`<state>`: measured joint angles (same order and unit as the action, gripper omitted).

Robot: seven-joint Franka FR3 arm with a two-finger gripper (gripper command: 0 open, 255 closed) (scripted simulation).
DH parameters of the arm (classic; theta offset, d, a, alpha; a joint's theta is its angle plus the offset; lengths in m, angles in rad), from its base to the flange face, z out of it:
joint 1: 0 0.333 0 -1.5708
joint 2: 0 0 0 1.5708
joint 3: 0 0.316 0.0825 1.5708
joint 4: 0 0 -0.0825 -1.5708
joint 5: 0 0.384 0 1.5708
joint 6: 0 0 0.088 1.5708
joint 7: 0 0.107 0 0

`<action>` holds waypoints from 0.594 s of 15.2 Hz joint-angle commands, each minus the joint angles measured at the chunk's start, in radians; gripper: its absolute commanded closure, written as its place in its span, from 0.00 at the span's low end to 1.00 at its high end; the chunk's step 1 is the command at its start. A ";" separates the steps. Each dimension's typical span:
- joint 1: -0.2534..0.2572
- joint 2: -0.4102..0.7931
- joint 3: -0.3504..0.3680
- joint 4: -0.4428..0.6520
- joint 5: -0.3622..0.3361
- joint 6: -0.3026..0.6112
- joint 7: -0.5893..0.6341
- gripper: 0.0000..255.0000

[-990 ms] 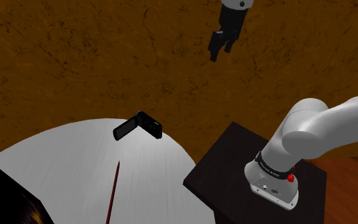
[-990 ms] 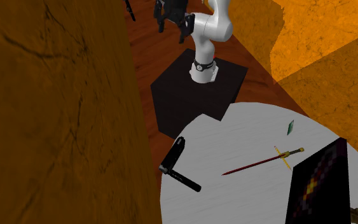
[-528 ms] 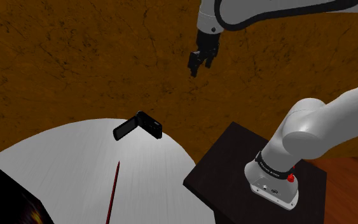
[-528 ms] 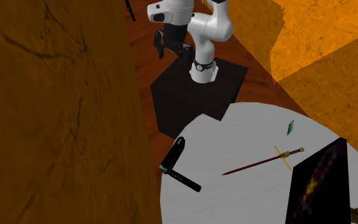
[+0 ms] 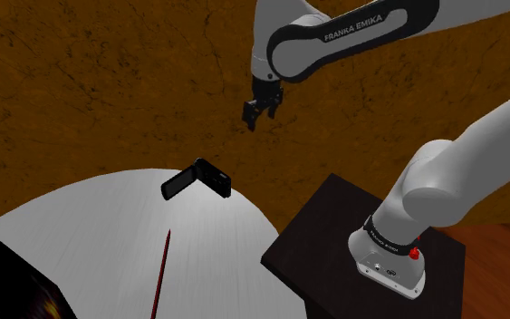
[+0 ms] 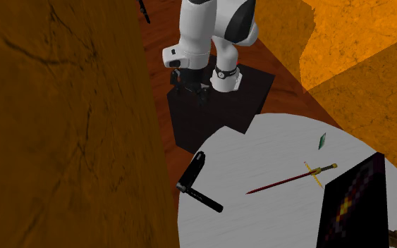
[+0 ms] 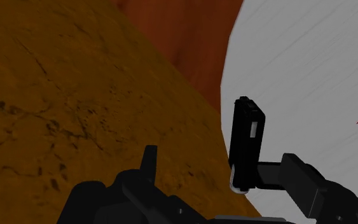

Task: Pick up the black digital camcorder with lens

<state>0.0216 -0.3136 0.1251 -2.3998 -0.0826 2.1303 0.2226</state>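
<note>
The black camcorder (image 5: 198, 178) lies on the round white table (image 5: 90, 227), near the edge closest to the brown wall, with its flip screen swung out. It appears as an angled black shape in the second exterior view (image 6: 197, 183). My gripper (image 5: 260, 113) hangs in the air, above the camcorder and towards the shoulder view's right, well clear of it. In the wrist view the two fingers (image 7: 149, 162) stand apart with nothing between them, so the gripper (image 7: 220, 159) is open. The camcorder (image 7: 247, 143) sits ahead, near the right finger.
A thin red sword with a gold hilt (image 6: 288, 180) lies mid-table. A dark box (image 6: 352, 204) stands at the table's far side, with a small green item (image 6: 321, 141) nearby. The dark stand (image 5: 370, 254) adjoins the table. A brown wall (image 5: 81, 82) runs close behind the camcorder.
The arm has swung the gripper down and towards the shoulder view's left, closer to the camcorder. The camcorder and the sword have not moved.
</note>
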 commanded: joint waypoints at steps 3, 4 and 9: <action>0.004 0.144 0.017 0.029 -0.009 0.108 0.031 0.00; 0.005 0.181 0.021 0.040 -0.013 0.131 0.039 0.00; 0.013 0.370 0.036 0.113 -0.042 0.234 0.082 0.00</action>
<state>0.0318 0.0307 0.1578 -2.2858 -0.1207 2.3397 0.2957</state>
